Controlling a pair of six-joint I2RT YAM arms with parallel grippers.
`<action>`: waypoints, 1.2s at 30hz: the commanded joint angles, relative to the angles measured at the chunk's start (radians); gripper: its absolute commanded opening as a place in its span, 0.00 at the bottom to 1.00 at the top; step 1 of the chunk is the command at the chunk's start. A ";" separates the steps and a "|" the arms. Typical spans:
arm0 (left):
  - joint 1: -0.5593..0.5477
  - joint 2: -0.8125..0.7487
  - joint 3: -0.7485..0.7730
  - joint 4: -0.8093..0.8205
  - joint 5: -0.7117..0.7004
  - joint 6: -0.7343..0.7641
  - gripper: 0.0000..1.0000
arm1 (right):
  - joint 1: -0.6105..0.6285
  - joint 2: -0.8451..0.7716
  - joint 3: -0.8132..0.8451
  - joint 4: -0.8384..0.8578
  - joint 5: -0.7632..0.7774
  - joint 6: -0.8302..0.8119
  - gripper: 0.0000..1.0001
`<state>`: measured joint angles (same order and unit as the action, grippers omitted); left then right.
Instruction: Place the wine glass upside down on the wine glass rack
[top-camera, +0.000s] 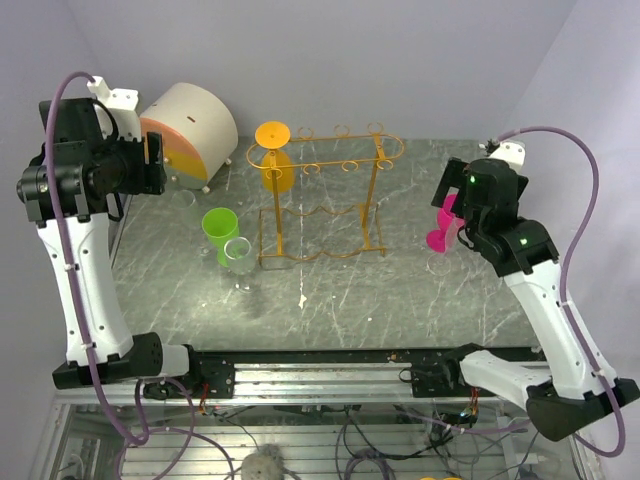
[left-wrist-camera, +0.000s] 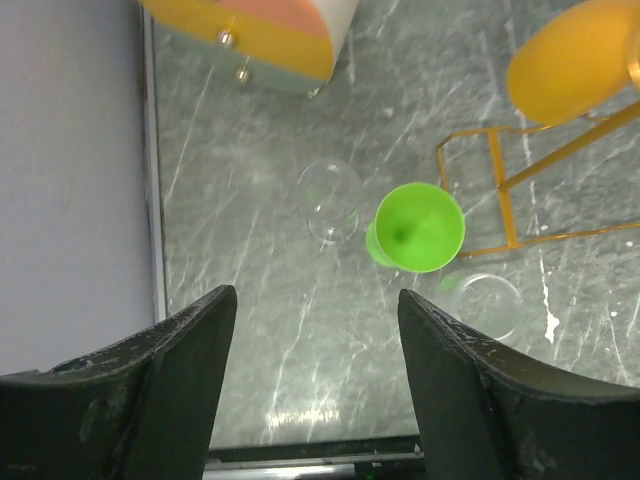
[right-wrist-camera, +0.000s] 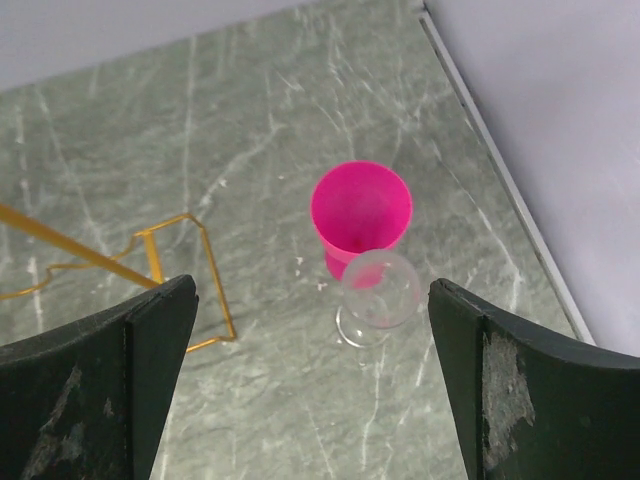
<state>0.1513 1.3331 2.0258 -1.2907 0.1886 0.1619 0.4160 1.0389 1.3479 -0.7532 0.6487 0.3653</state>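
Approach looks to be the step in hand, with neither arm holding anything. The left tool (left-wrist-camera: 315, 310) hangs high over the left side of the surface (top-camera: 400, 290), jaws apart and empty. Below it stand a green glass (left-wrist-camera: 418, 225) and two clear glasses (left-wrist-camera: 330, 200), all upright, the green one between the two clear ones. The right tool (right-wrist-camera: 312, 290) is spread wide and empty above the right side. Under it a clear wine glass (right-wrist-camera: 378, 295) stands upright just beside a pink glass (right-wrist-camera: 360, 210), perhaps touching it. The wine glass rack (top-camera: 373, 200) stands mid-surface, close beside the left group and well apart from the right one. One orange glass (top-camera: 277, 168) appears to hang on it upside down at its left end, foot above the top rail and bowl below; the other loops look free. The right arm seems best placed, since the clear wine glass lies almost between its jaws from above, though I cannot tell which glass is meant. The next move calls for coming down on the stem or bowl without knocking the pink neighbour, lifting clear, turning the glass over, and bringing its stem to a free loop.
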 joint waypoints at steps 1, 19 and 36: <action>-0.002 0.008 0.021 -0.068 -0.089 -0.077 0.76 | -0.156 0.023 -0.018 0.000 -0.210 -0.013 1.00; -0.001 0.044 -0.029 0.022 0.155 -0.063 0.68 | -0.423 -0.045 -0.178 -0.059 -0.372 0.029 0.54; -0.002 0.029 -0.060 0.048 0.198 -0.053 0.69 | -0.430 0.031 -0.268 0.057 -0.372 0.024 0.48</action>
<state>0.1513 1.3842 1.9759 -1.2716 0.3588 0.0982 -0.0010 1.0603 1.0946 -0.7437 0.2623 0.4053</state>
